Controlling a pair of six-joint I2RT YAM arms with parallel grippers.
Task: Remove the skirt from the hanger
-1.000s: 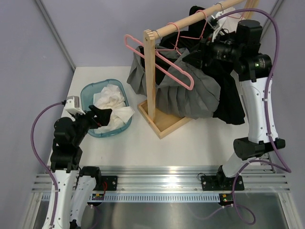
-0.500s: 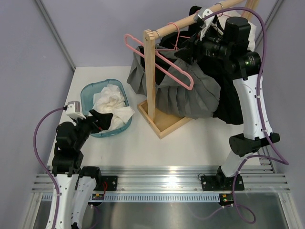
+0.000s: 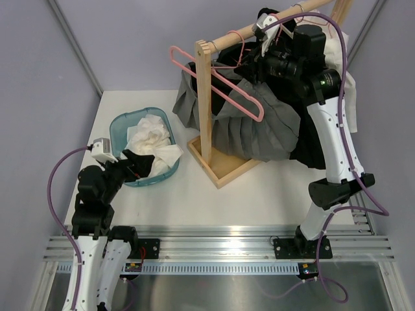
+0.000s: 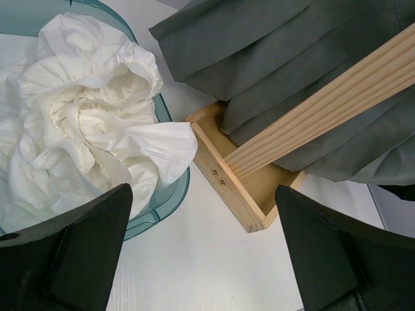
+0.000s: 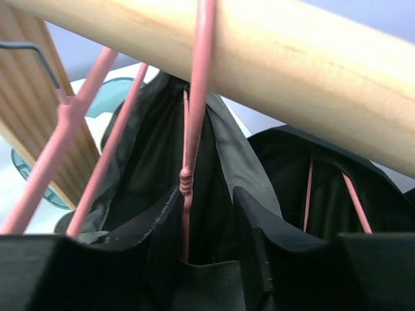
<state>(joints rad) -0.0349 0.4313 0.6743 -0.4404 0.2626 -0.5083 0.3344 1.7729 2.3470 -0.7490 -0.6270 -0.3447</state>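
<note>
**Right arm now at the hanger neck; skirt not yet freed**

Over the past second the right arm has shifted left and upward along the wooden rail (image 3: pixel 227 37). Its wrist is still among the black garments (image 3: pixel 318 139). The right gripper (image 5: pixel 207 201) now sits just under the rail, with the twisted neck of the pink hanger (image 5: pixel 188 178) between its fingers (image 5: pixel 165 220). The fingers have narrowed in that time. They are not yet clenched: the neck lies close against one finger, and a gap shows on the other side.

The grey pleated skirt (image 3: pixel 259 129) hangs on that hanger. It drapes down beside the rack's upright post (image 3: pixel 205 103) and over the wooden base (image 3: pixel 220 170). No part of it has come off.

The left gripper (image 4: pixel 201 259) is released and spread wide, holding nothing. It hovers at the near edge of the teal basin (image 3: pixel 120 124), which holds crumpled white cloth (image 3: pixel 152 136). That arm has settled slightly back toward its base.

Assessment: the approach looks complete and the grasp is under way. Securing the neck should steady the hanger. The skirt must then be drawn off, probably by the idle left arm. Risk: the neck sits off-centre, so closing may twist the hanger.
</note>
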